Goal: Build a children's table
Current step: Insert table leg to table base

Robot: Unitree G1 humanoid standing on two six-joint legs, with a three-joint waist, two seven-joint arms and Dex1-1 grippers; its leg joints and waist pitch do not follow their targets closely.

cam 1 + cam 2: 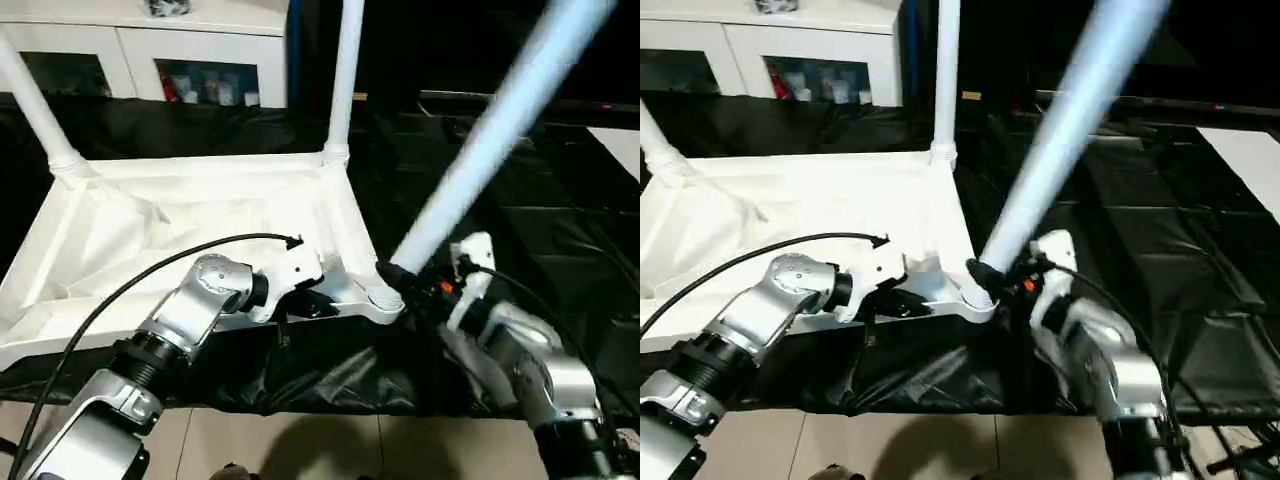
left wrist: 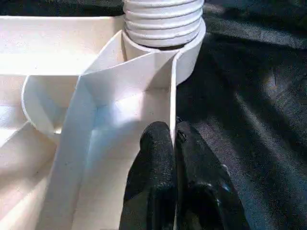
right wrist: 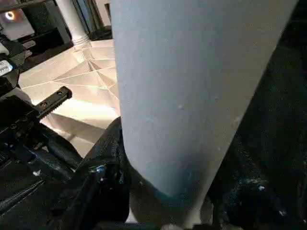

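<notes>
The children's table top (image 1: 200,230) lies upside down on a black cloth, ribbed underside up. Two white legs (image 1: 345,80) (image 1: 35,110) stand in its far corners. A third leg (image 1: 490,140) leans up and to the right near the near right corner socket (image 1: 385,300), and its lower end (image 2: 163,19) is held just off that socket. My right gripper (image 1: 400,277) is shut around this leg (image 3: 192,72) just above the socket. My left gripper (image 2: 172,136) is shut on the thin rim wall (image 2: 171,96) of the top, a little short of the same corner.
A black cloth (image 1: 520,230) covers the work surface under and right of the table top. A white cabinet (image 1: 150,50) stands behind. A white surface (image 1: 620,140) shows at the far right edge. Pale floor tiles (image 1: 300,440) lie in front.
</notes>
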